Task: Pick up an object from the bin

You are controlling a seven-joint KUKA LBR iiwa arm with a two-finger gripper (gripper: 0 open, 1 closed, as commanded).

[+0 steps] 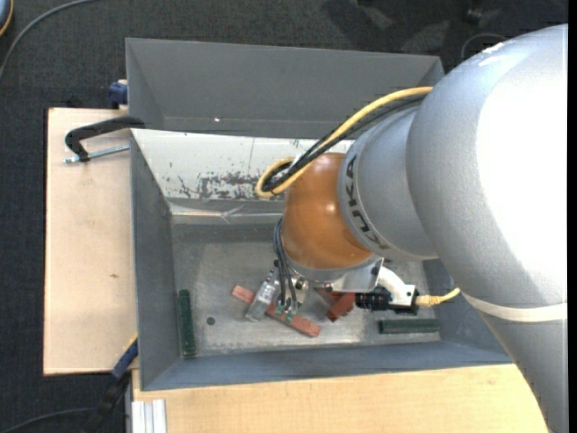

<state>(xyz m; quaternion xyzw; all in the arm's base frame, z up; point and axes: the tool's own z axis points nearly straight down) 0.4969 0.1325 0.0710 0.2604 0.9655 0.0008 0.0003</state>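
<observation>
Low at the floor of the grey bin (pixel 270 88), under the orange wrist cover (pixel 320 215): the gripper (pixel 287 307); clenched or released, impossible to tell. Just beside its tip on the view's left, perhaps touching, a small grey metal piece (pixel 262 301); further out on that side, a short red-brown block (pixel 242 293); just past the tip toward the front wall, a red-brown bar (pixel 305 326), lying slanted; just to the right, another red-brown piece (pixel 339 307), partly hidden. Well apart to the left, a dark green strip (pixel 185 323) along the wall; away to the right, a second green strip (pixel 408 327).
</observation>
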